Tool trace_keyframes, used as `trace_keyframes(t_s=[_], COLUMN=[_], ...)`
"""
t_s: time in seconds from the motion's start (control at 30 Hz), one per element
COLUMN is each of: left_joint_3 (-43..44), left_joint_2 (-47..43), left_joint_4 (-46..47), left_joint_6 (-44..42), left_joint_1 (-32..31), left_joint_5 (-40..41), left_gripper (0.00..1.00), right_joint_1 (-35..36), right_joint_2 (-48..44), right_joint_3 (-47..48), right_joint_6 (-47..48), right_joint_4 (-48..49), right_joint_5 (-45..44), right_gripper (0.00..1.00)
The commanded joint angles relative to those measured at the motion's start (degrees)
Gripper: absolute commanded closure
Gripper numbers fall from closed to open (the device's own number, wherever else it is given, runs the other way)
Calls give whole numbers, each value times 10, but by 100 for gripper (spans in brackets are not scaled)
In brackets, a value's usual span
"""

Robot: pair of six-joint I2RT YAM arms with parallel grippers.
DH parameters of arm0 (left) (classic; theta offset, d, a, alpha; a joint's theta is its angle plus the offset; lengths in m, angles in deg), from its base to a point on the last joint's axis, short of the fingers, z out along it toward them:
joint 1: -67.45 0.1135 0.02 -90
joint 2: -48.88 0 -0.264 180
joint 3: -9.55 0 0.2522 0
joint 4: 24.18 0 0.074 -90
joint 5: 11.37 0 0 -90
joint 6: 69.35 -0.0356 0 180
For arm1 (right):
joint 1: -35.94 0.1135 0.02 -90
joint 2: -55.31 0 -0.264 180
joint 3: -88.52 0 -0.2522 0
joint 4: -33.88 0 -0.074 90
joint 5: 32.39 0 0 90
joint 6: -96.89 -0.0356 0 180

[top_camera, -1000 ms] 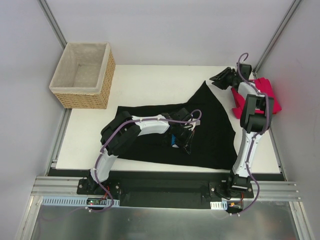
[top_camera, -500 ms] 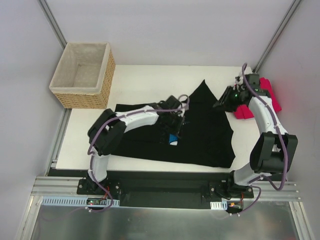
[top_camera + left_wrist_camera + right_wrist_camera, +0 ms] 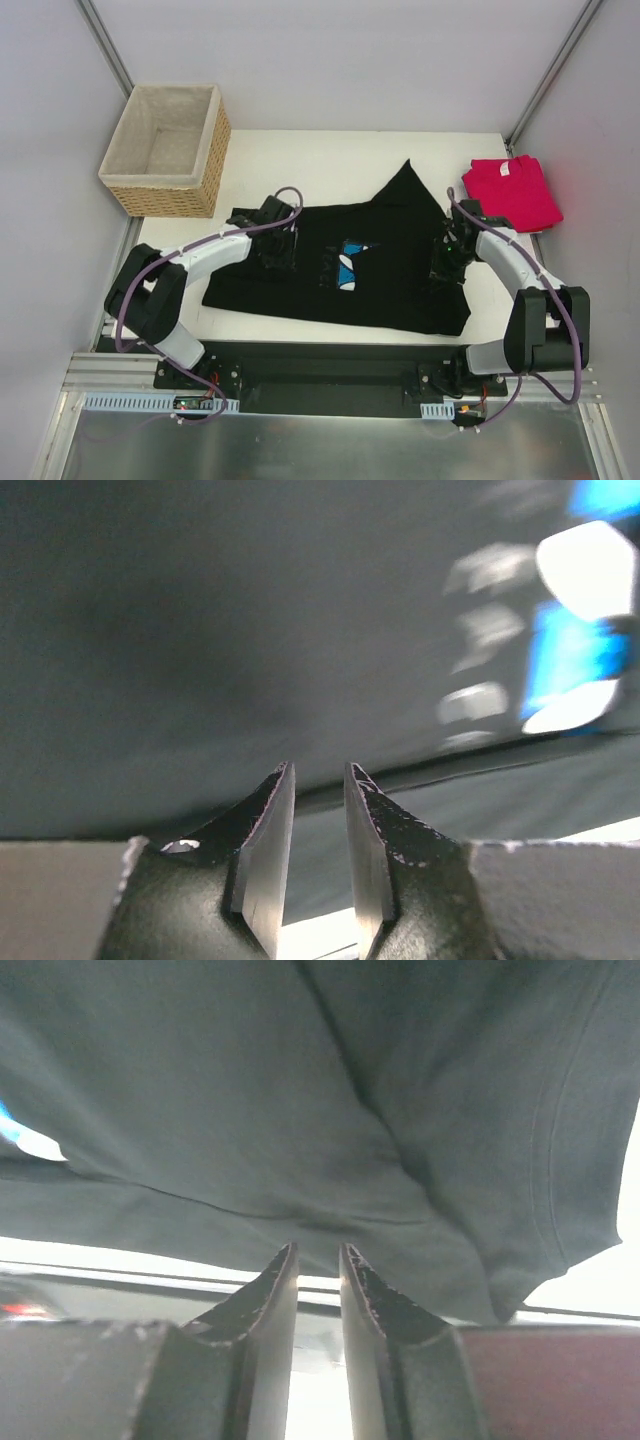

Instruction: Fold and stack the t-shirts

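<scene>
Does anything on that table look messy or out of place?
Yes: the black shirt lies crooked, one pointed corner sticking out toward the far edge, unlike the red shirt folded neatly beside it.

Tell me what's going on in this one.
Both arms are working on the black shirt, which is spread mostly flat on the table. The left gripper is over its left part and the right gripper is over its right edge. Each is slightly open and holding nothing. The red shirt lies folded at the far right corner.
</scene>
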Motion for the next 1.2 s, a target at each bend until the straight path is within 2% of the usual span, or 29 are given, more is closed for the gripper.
trace_keyframes(t_s=[0.0, 0.13, 0.17, 0.27, 0.43, 0.8, 1.17], left_joint_3=[-51, -53, -50, -31, -19, 11, 58], left_joint_2=[-81, -126, -132, -153, -189, -244, -248], left_joint_4=[-16, -22, -25, -45, -61, -85, -115], left_joint_6=[50, 46, 45, 38, 40, 42, 53], left_joint_1=[26, 43, 46, 57, 64, 91, 106], left_joint_5=[70, 89, 89, 92, 108, 116, 106], left_gripper=[74, 73, 73, 73, 73, 72, 71], right_joint_1=[57, 77, 90, 125, 152, 150, 86], right_joint_2=[-13, 24, 45, 92, 143, 213, 261], right_joint_3=[11, 26, 31, 53, 66, 65, 102], right_joint_6=[11, 10, 17, 30, 33, 35, 58], right_joint_4=[-63, -83, -89, -115, -117, -84, -119], right_joint_5=[-95, -156, -167, -220, -249, -259, -315], right_gripper=[76, 87, 93, 99, 99, 99, 99])
